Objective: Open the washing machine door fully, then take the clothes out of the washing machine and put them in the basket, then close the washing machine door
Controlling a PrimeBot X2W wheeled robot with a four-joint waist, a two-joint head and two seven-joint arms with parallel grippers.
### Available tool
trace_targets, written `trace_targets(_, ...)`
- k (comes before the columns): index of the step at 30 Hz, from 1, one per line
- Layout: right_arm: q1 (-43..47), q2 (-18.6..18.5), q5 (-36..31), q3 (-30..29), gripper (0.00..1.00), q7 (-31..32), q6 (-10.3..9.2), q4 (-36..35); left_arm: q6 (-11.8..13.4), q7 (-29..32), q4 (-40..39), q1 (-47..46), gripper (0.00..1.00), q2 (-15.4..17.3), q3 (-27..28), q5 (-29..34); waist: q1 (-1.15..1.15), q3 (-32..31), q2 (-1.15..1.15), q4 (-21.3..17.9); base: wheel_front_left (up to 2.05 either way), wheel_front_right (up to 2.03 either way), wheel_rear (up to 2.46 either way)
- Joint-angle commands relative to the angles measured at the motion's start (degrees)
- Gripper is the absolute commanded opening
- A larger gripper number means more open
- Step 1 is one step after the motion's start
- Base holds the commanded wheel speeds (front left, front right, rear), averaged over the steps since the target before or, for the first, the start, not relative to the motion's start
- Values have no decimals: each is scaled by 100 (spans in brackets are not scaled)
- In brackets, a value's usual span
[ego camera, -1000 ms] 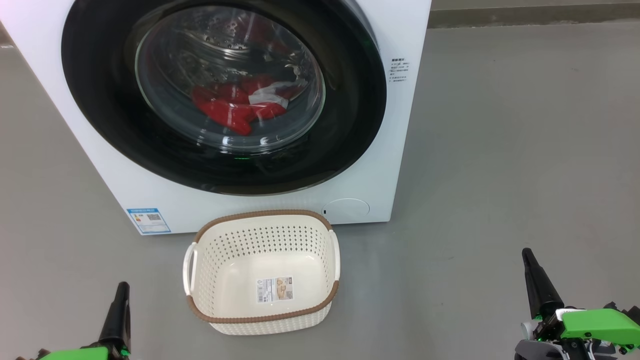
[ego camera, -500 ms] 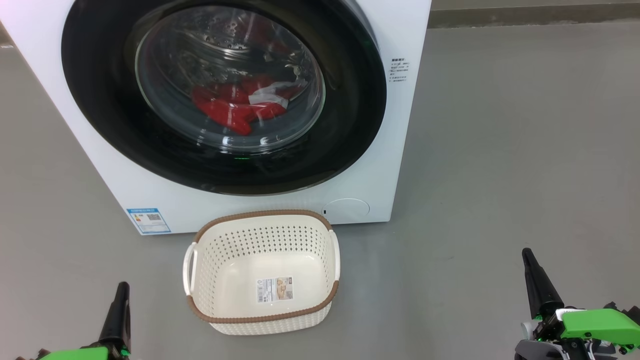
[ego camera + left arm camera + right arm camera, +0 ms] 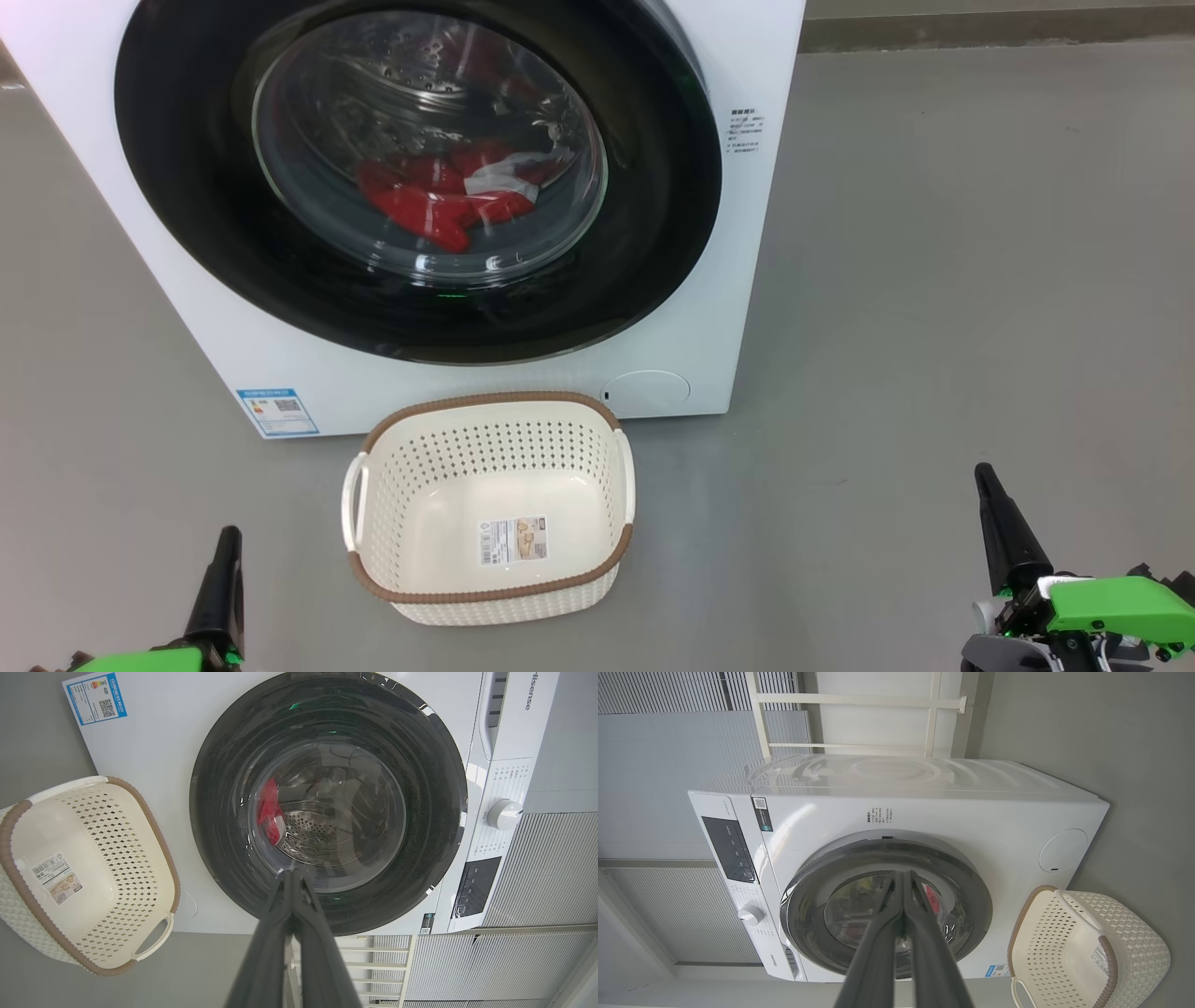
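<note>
Head view: L end effector (image 3: 228,537), two long dark fingers on a green mount, sits low left w/ fingers pressed together, gripping nothing. R end effector (image 3: 982,471), same build, low right, fingers likewise pressed together, empty.

Small cream-white perforated plastic basket (image 3: 495,403) w/ brown woven-look rim & white side handles stands on the grey floor (image 3: 934,280) between the two end effectors, slightly ahead of both tips, nearer the L one. Inside it just a paper label (image 3: 513,540) on the bottom.

Big white front-loading washing machine (image 3: 747,233) is right beyond the basket, well ahead of both end effectors. Its large round glossy black door (image 3: 177,187) w/ clear glass bowl window is closed against the front. Bright red clothes (image 3: 420,210) w/ a white patch lie in the steel drum behind the glass.

Left wrist view: L fingertips meet, pointing at the door's window edge; basket off to that end effector's side. Right wrist view: R fingertips meet, aimed at the door glass.
</note>
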Motion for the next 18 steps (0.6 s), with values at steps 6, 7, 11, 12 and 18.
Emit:
trace_targets(6,-63,-17,26,133,0,42,9,-175,-66,15,-115,-221,0,89,180,2,0,0,0,0,0,0,0)
trace_targets(7,-63,-17,26,133,0,42,9,-175,-66,15,-115,-221,0,89,180,2,0,0,0,0,0,0,0)
trace_targets(11,-63,-17,26,133,0,42,9,-175,-66,15,-115,-221,0,89,180,2,0,0,0,0,0,0,0)
trace_targets(12,-63,-17,26,133,0,42,9,-175,-66,15,-115,-221,0,89,180,2,0,0,0,0,0,0,0)
trace_targets(18,-63,-17,26,133,0,42,9,-175,-66,15,-115,-221,0,89,180,2,0,0,0,0,0,0,0)
